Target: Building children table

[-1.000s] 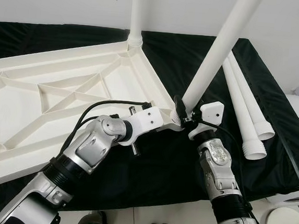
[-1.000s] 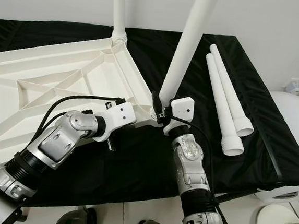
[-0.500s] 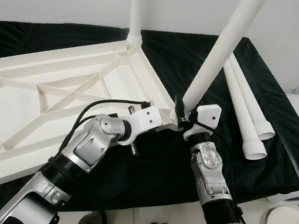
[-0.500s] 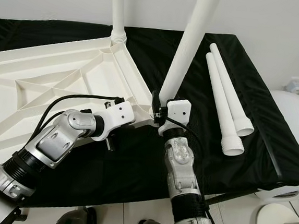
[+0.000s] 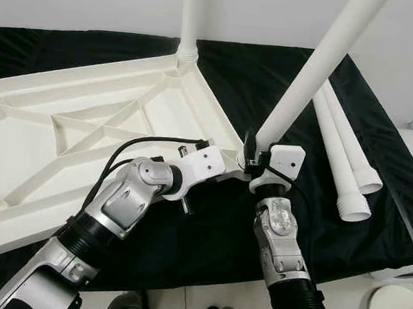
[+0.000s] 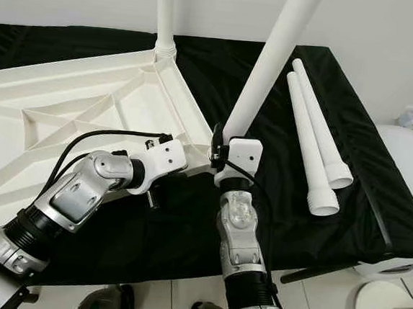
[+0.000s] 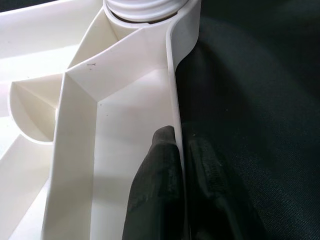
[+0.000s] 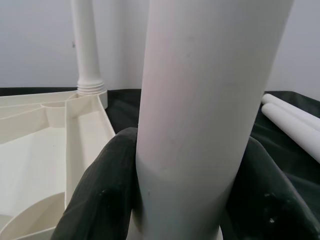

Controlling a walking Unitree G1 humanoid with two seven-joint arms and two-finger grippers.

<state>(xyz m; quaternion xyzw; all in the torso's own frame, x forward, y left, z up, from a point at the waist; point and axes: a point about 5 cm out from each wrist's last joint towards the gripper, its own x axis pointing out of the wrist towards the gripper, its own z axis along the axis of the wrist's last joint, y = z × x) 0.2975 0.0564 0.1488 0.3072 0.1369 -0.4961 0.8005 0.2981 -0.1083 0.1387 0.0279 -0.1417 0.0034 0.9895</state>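
Right wrist view: smooth white leg point(image 8: 200, 100) between black fingers point(image 8: 100, 195).

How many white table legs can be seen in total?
4: one upright white plastic leg in the tabletop's far corner, one tilted leg at the near corner, held by the right gripper, two lying on black cloth.

black-draped table point(image 5: 235, 77) | upturned white tabletop point(image 5: 86, 122) | two loose legs point(image 5: 350, 167)

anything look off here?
The leg held by the right gripper at the tabletop's near corner leans right, while the far-corner leg stands upright. Nothing looks damaged.
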